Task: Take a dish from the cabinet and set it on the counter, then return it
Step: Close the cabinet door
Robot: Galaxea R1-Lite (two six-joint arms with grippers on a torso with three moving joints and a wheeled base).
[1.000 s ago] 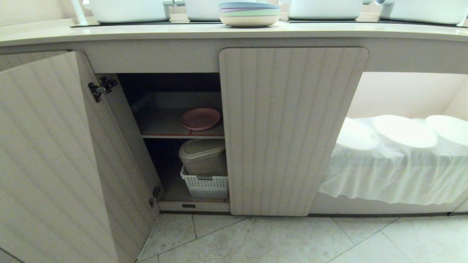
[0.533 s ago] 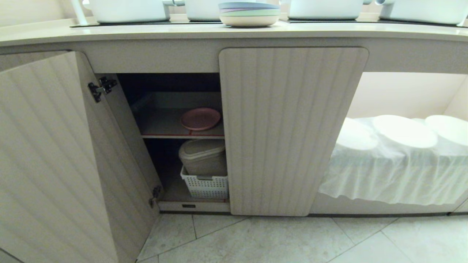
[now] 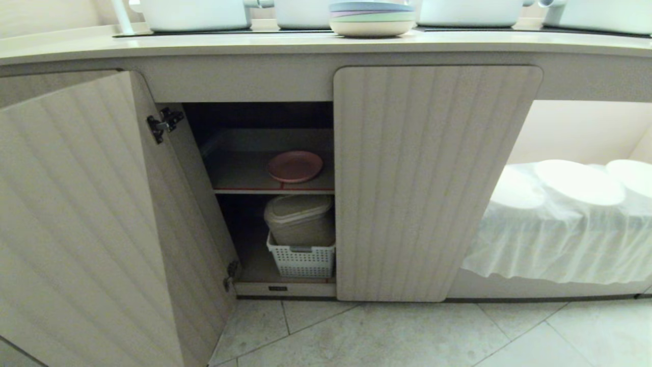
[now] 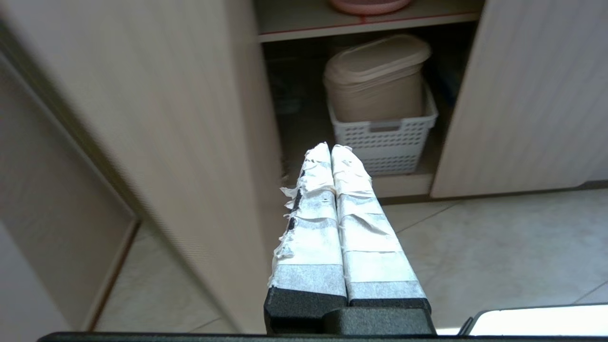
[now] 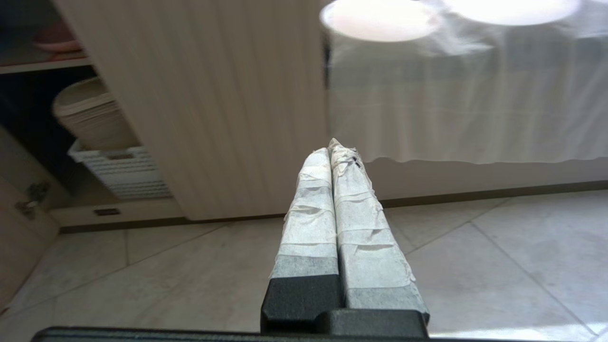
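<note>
The cabinet (image 3: 438, 178) stands with its left fluted door (image 3: 86, 229) swung wide, a black hinge (image 3: 164, 124) at its inner edge, and its right door shut. In the open gap the dish (image 3: 295, 166), a round, shallow, matte pink plate, lies on the red-edged inner shelf (image 3: 239, 178), toward the shelf's right end and near its front edge. Below it a beige lidded container (image 3: 299, 216) sits in a white perforated basket (image 3: 301, 260) on the cabinet floor.

The left gripper (image 4: 331, 149), its tape-wrapped fingers pressed together and holding nothing, hangs low over the pale tiled floor (image 3: 407, 336) in front of the opening, well apart from the dish, which shows above and beyond it. The right gripper (image 5: 334, 147), likewise taped, pressed together and empty, hangs before the shut right door, with the dish far off to its left.

The smooth cream counter (image 3: 254, 46) runs along the top, carrying white pots (image 3: 193, 14) and a stack of pastel plates (image 3: 372, 19) near its front edge. To the right, a doorless recess holds white-draped plates (image 3: 575, 183).
</note>
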